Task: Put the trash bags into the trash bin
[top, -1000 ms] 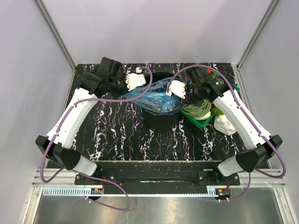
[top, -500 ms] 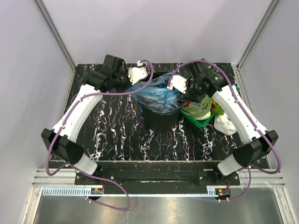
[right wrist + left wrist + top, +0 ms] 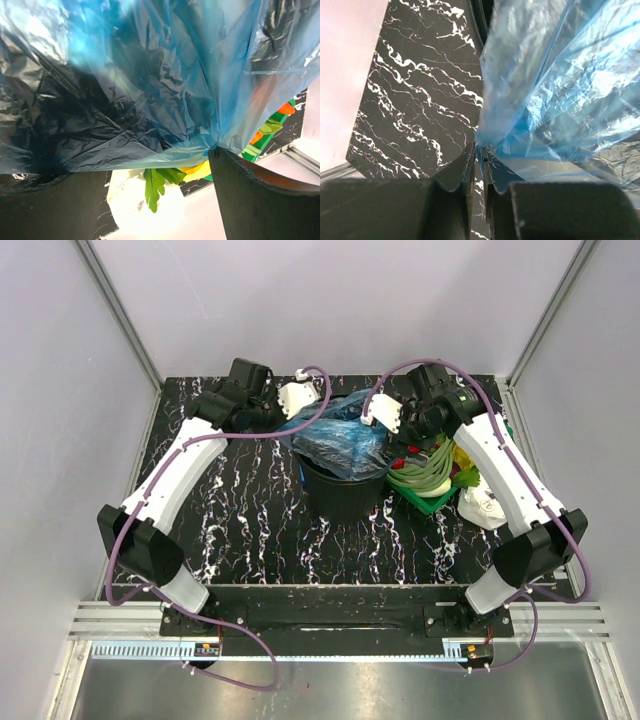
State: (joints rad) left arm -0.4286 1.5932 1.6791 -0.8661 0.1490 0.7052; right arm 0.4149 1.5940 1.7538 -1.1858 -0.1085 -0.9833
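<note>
Trash bags [image 3: 340, 440]: thin blue plastic film, translucent, glossy, heavily creased.
Trash bin [image 3: 345, 502]: black plastic, matt, smooth wall.
Table [image 3: 250, 525]: black top with white marble-like veining, smooth.
Tray [image 3: 430, 503], right of centre: green plastic.
Walls [image 3: 330, 310]: pale, matt, plain.

1. trash bags [image 3: 340, 435]: translucent glossy blue with pale highlights along the wrinkles. The film reads darker navy between the two hands, where black shows through it.
2. trash bin [image 3: 345, 498], below both hands: plain matte black.
3. surface [image 3: 250, 530]: black with irregular white marble veining.
4. left hand [image 3: 300, 397]: white body, dark grey fingers [image 3: 455, 175].
5. right hand [image 3: 383, 411]: white body, black fingers [image 3: 250, 200].
6. tray [image 3: 430, 505], just outboard of the right hand: green. Its contents are pale green, yellow, red and orange.
7. lump [image 3: 485, 505], outboard of the right hand: white.
8. left arm [image 3: 175, 475] and right arm [image 3: 510, 475]: white shells, black joints.
9. cable [image 3: 430, 362]: purple.
</note>
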